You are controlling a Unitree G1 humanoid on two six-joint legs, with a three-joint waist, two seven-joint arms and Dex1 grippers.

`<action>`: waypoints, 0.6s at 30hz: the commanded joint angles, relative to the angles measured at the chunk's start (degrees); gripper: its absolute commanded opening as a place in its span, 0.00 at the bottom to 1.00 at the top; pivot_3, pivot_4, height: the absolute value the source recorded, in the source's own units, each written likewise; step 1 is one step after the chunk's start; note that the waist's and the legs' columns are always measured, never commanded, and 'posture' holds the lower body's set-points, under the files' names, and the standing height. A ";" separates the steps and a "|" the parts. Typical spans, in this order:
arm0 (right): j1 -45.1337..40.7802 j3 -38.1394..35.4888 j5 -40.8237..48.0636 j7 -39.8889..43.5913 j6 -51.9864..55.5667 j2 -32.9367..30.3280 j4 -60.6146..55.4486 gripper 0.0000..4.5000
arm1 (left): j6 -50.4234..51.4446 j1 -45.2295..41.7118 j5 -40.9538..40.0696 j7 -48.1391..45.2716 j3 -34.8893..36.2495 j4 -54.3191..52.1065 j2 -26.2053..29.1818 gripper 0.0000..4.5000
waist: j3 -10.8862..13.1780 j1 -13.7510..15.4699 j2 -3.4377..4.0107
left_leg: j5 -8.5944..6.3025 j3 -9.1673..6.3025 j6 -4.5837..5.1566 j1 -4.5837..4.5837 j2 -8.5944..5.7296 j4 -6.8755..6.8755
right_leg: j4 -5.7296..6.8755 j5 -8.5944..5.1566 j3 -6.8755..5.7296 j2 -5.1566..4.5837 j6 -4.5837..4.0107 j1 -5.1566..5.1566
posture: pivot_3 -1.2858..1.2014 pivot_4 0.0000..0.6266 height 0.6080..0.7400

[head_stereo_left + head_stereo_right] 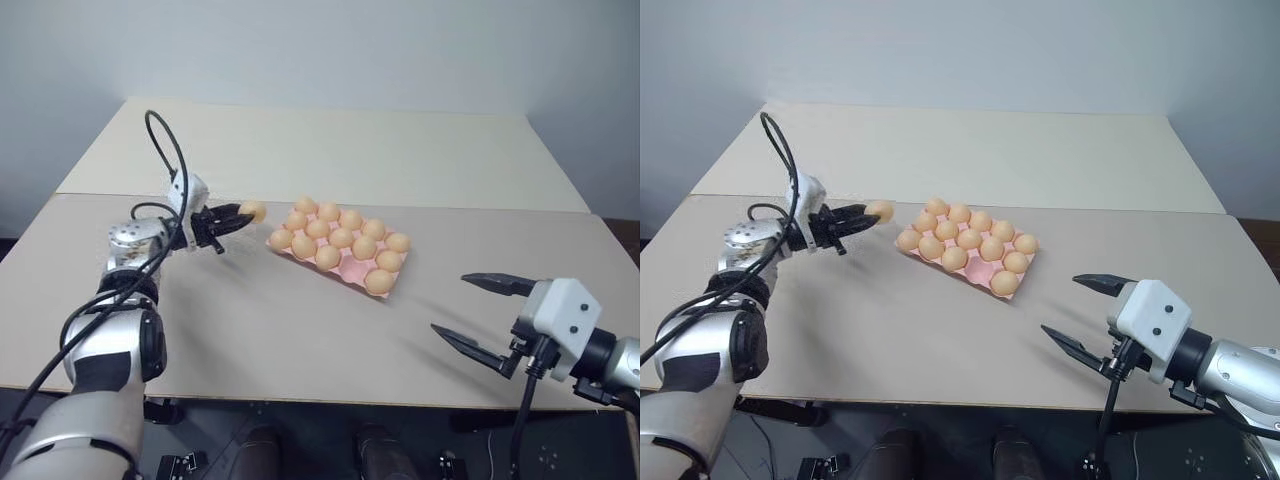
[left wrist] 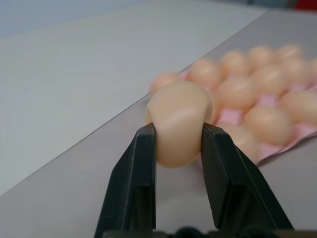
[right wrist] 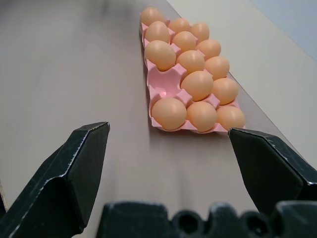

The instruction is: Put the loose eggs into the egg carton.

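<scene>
The left tool (image 1: 232,220) pinches one egg (image 1: 253,211) above the counter (image 1: 300,330), just left of the pink egg carton (image 3: 163,84). Carrying is the step in hand; next the egg must be lowered into the one empty cup among the seated eggs (image 1: 340,238). The right tool (image 1: 478,312) hangs spread wide, well apart.

Smooth, softly matt eggs (image 3: 168,112) sit in a pink moulded carton (image 3: 163,85) on a matt beige tabletop (image 1: 300,330); the jaws are matt black plastic.
</scene>
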 commanded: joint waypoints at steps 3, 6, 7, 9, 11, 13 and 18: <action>1.23 -4.20 0.66 1.85 -1.01 -0.76 -1.28 1.00 | 3.31 -3.05 -3.88 -10.94 -0.29 -4.82 -3.02 0.23 | 0.00 -0.06 0.00 | 0.00 0.00 0.00 0.02 0.00 0.00 | 0.00 0.00 0.01 0.00 0.00 0.02 | 0.52 0.24 1.00; 2.78 -5.71 0.43 1.86 -0.86 -0.22 -2.17 1.00 | 2.37 -3.91 -2.20 -11.85 -2.45 -4.47 -6.79 0.23 | 0.00 -0.11 0.00 | 0.00 0.00 0.00 0.03 0.00 0.00 | 0.00 0.00 0.01 0.00 0.00 0.02 | 0.52 0.24 1.00; 3.62 -6.36 0.39 1.64 -0.68 0.23 -2.84 1.00 | 1.78 -4.26 -1.25 -11.70 -3.53 -4.12 -8.34 0.23 | 0.00 -0.08 0.00 | 0.00 0.00 0.01 0.02 0.00 0.00 | 0.00 0.00 0.01 0.00 0.00 0.02 | 0.52 0.24 1.00; 4.84 -7.23 0.49 1.10 -0.30 0.84 -3.98 1.00 | 0.37 -4.60 0.00 -11.45 -5.02 -3.59 -10.40 0.23 | 0.00 -0.06 -0.01 | 0.00 -0.01 0.01 0.00 -0.01 0.00 | -0.01 0.00 0.02 0.00 0.00 0.02 | 0.52 0.24 1.00; 6.29 -8.28 0.42 0.64 -0.06 1.58 -5.05 1.00 | -0.83 -4.84 1.33 -9.99 -6.42 -2.95 -12.31 0.23 | 0.00 -0.12 -0.01 | 0.00 -0.01 0.01 -0.01 -0.02 0.00 | -0.02 0.00 0.02 0.00 0.00 0.02 | 0.52 0.24 1.00; 7.47 -9.04 0.48 0.04 0.29 2.14 -6.05 1.00 | -2.14 -5.04 2.63 -9.62 -7.72 -2.29 -13.40 0.23 | 0.00 -0.39 -0.01 | 0.00 -0.01 0.02 0.02 -0.01 0.00 | -0.01 0.00 0.04 0.01 0.00 0.02 | 0.52 0.24 1.00; 10.90 -11.06 0.57 -1.23 0.64 4.11 -8.63 1.00 | -6.06 -5.16 6.34 -4.91 -10.69 -0.61 -14.72 0.23 | 0.00 -0.41 0.00 | 0.00 -0.03 0.03 0.04 -0.03 0.00 | 0.00 0.00 0.07 0.02 0.00 0.02 | 0.52 0.24 1.00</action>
